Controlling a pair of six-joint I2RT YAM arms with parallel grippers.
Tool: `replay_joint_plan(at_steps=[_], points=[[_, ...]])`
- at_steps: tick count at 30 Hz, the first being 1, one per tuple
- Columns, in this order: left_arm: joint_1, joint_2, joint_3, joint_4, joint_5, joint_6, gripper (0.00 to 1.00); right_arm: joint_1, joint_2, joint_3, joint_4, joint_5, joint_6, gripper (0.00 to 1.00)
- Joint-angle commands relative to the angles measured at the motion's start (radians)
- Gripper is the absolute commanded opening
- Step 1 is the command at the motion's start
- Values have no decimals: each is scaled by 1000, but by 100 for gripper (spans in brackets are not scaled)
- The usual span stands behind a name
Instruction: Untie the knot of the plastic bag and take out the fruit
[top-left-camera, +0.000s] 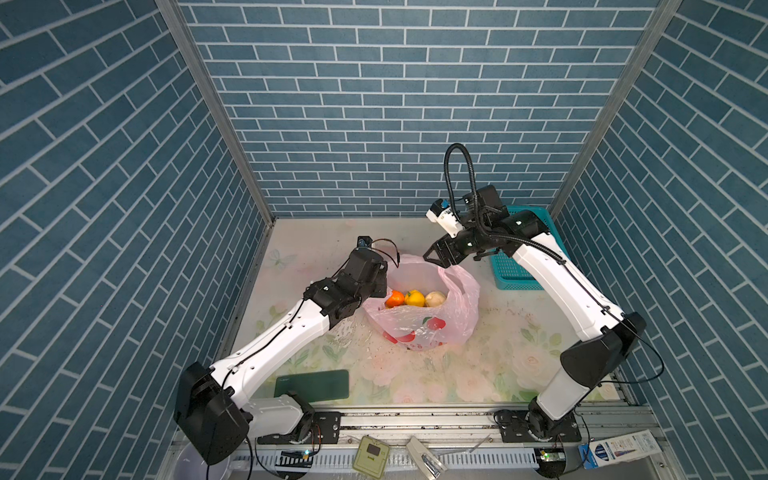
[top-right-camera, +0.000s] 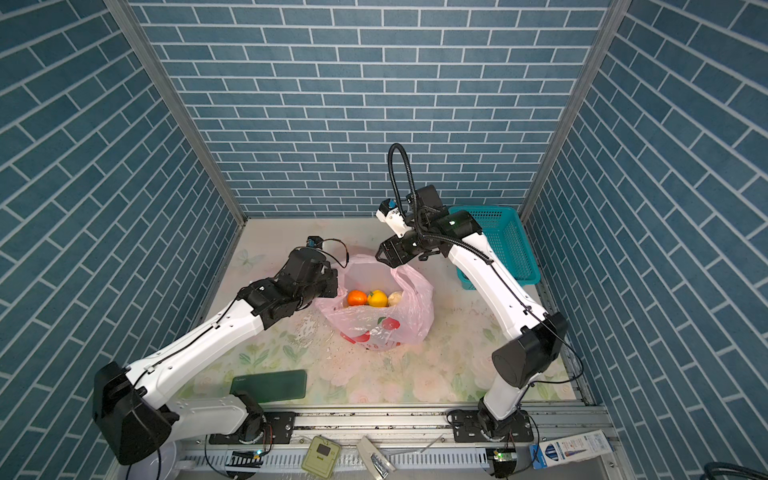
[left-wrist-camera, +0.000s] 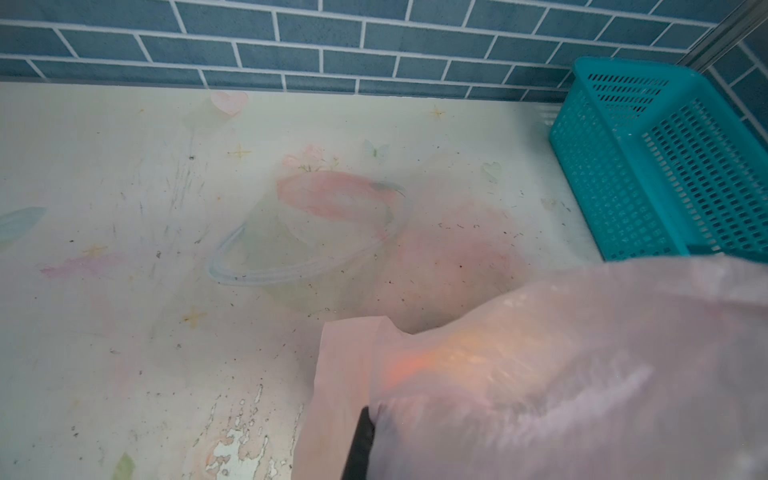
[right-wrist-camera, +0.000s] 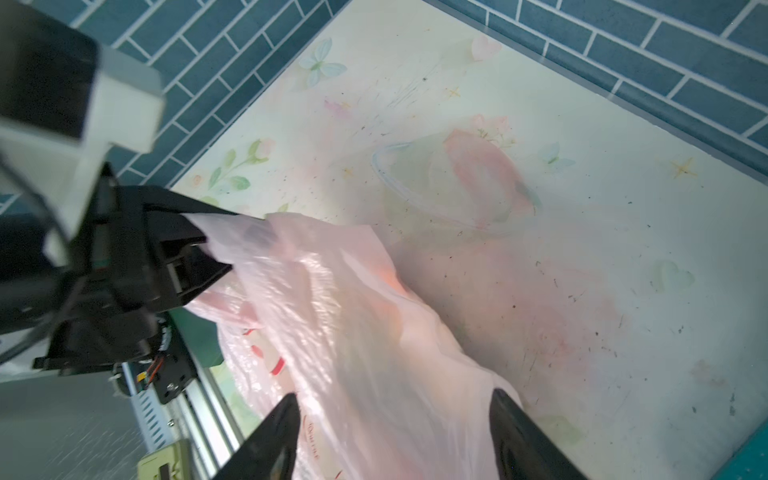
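The pink plastic bag (top-left-camera: 424, 328) (top-right-camera: 374, 328) stands mid-table with its mouth wide. Inside lie three pieces of fruit: an orange one (top-left-camera: 395, 298), a yellow one (top-left-camera: 414, 298) and a whitish one (top-left-camera: 435, 299). The knot is out of view. My left gripper (top-left-camera: 383, 286) (left-wrist-camera: 368, 413) is shut on the bag's left rim; the right wrist view also shows that left gripper (right-wrist-camera: 208, 249) clamped on the plastic. My right gripper (top-left-camera: 432, 257) (right-wrist-camera: 395, 419) hovers open just over the far rim. Its fingers (right-wrist-camera: 274, 440) stand apart with bag film (right-wrist-camera: 374, 353) below them.
A teal perforated basket (top-left-camera: 523, 257) (left-wrist-camera: 665, 166) stands at the back right, partly under my right arm. A dark green flat slab (top-left-camera: 311, 384) lies at the front left. Blue brick walls close in three sides. Small devices sit on the front rail (top-left-camera: 374, 419).
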Motion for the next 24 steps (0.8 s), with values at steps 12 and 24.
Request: replay_joint_plan(at_steps=[12, 24], points=[[-26, -3, 23, -39, -6, -52, 0, 151, -140, -175, 81, -176, 288, 70], [-77, -38, -67, 27, -59, -93, 0, 156, -69, -606, 486, 458, 399, 68]])
